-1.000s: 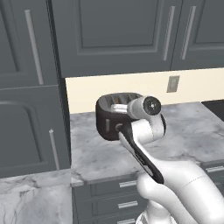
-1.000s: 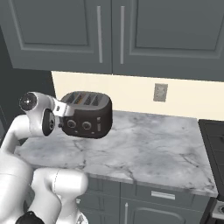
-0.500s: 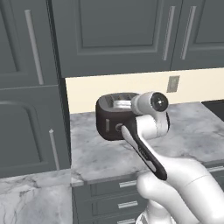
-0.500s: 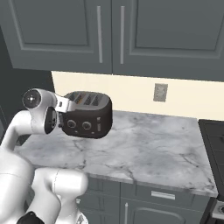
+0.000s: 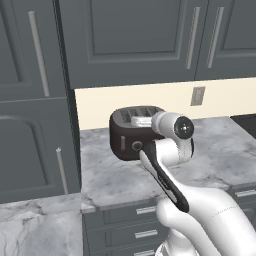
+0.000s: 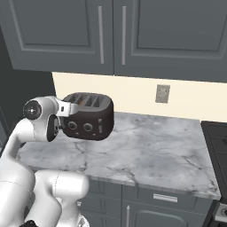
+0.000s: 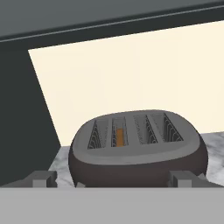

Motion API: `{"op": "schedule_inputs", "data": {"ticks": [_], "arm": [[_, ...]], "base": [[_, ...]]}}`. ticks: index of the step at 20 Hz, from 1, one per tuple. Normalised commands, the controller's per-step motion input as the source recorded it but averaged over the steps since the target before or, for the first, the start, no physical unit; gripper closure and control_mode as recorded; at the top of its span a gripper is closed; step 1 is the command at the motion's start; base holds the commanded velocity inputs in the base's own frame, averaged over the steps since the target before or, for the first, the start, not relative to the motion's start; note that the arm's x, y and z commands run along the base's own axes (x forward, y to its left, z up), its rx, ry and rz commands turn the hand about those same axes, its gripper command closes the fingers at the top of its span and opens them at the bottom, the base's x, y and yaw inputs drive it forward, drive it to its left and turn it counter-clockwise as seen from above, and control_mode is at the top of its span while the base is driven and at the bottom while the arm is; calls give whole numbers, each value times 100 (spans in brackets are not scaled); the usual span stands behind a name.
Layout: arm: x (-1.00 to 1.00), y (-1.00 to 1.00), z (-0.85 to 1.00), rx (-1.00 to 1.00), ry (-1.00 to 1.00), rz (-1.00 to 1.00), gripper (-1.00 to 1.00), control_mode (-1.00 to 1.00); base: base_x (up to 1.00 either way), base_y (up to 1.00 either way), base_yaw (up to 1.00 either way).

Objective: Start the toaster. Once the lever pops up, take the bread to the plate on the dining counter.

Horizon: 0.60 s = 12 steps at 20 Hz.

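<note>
Since a second ago the arm's wrist has shifted slightly right and nearer the toaster (image 5: pixel 131 134); the toaster itself has not moved. It stands on the marble worktop (image 6: pixel 150 150) against the cream wall. The bread (image 7: pixel 120 137) sits in its second slot from the left in the hand view. The gripper (image 7: pixel 112 178) faces it, fingers (image 7: pixel 42 177) spread wide, holding nothing.

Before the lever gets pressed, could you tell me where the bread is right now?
The bread sits in the toaster's second slot from the left in the hand view.
</note>
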Motion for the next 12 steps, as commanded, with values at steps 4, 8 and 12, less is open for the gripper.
{"op": "schedule_inputs", "data": {"ticks": [4, 8, 12], "arm": [[21, -10, 0, 0, 0, 3, -100, -100], [21, -4, 3, 0, 1, 5, -100, -100], [22, 0, 5, 0, 4, 1, -100, -100]], "base": [[0, 0, 0], [0, 0, 0], [0, 0, 0]]}}
